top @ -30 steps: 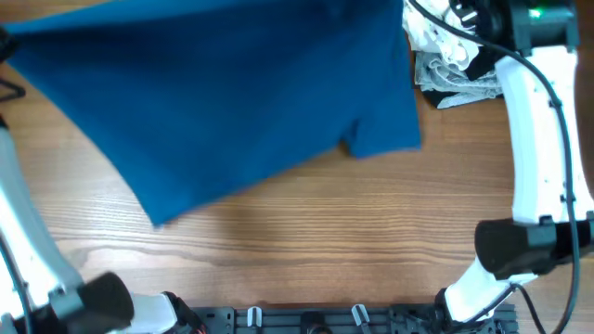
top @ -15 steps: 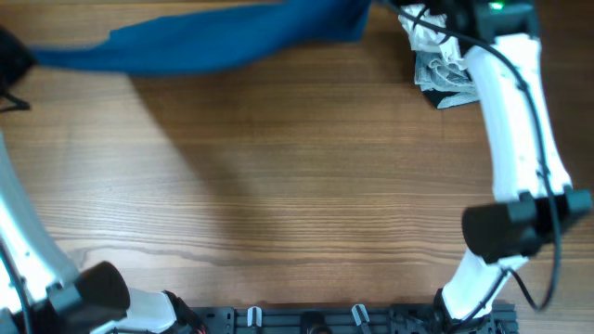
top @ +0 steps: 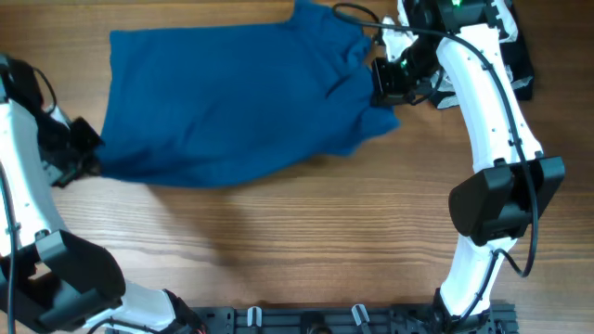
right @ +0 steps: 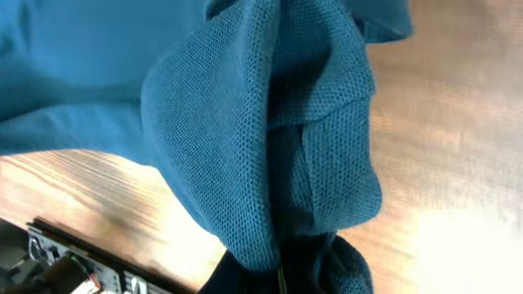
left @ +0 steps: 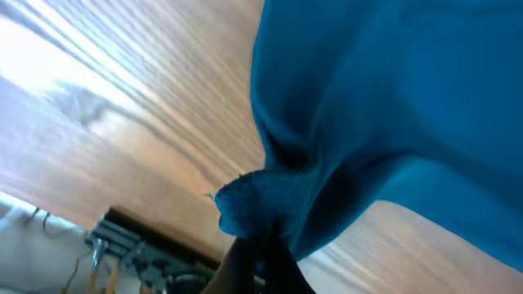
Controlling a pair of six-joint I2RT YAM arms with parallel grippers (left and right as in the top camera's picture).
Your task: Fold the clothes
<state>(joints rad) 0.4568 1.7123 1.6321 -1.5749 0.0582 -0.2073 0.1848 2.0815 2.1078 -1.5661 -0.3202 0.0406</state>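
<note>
- Spreading over the far half of the wooden table (top: 297,250), the clothes (top: 232,102) are seen as one wide deep-blue sheet, smooth on the left and creased toward the right end.
- The near left corner of the garment is pinched by the left gripper (top: 85,153), its fingers pressed together on a bunched fold. In the left wrist view the cloth is gathered into a small knot just above the dark fingers.
- The right edge is clamped by the right gripper (top: 388,83), closed on a thick wad of fabric. In the right wrist view most of the fingers are hidden by overhanging knit folds.
- A sagging near hem is stretched between the two grippers, and a soft shadow is cast on the wood just beside it.
- A black rail (top: 306,320) with clips is seen along the near edge, well apart from the garment.
</note>
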